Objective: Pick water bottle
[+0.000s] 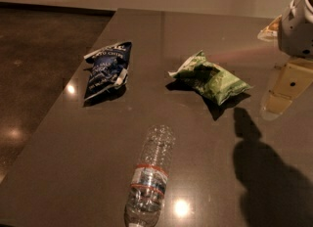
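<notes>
The water bottle (pixel 149 179) lies at 6 o'clock on the dark table (pixel 73 143), its cap end cut by the lower edge, with bare tabletop on both sides. The gripper (pixel 288 81) hangs at 3 o'clock, partly cropped, and it is wide open. A blue chip bag (pixel 106 69) sits at 11 and what is probably a green snack bag (pixel 212 79) at 1

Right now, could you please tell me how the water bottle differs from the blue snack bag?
The water bottle is clear ribbed plastic; the blue snack bag is opaque and crumpled. The water bottle lies at the table's near edge, the blue snack bag farther back on the left. Both lie flat on the dark table, untouched. The gripper hangs at the right edge of view, away from both.
</notes>
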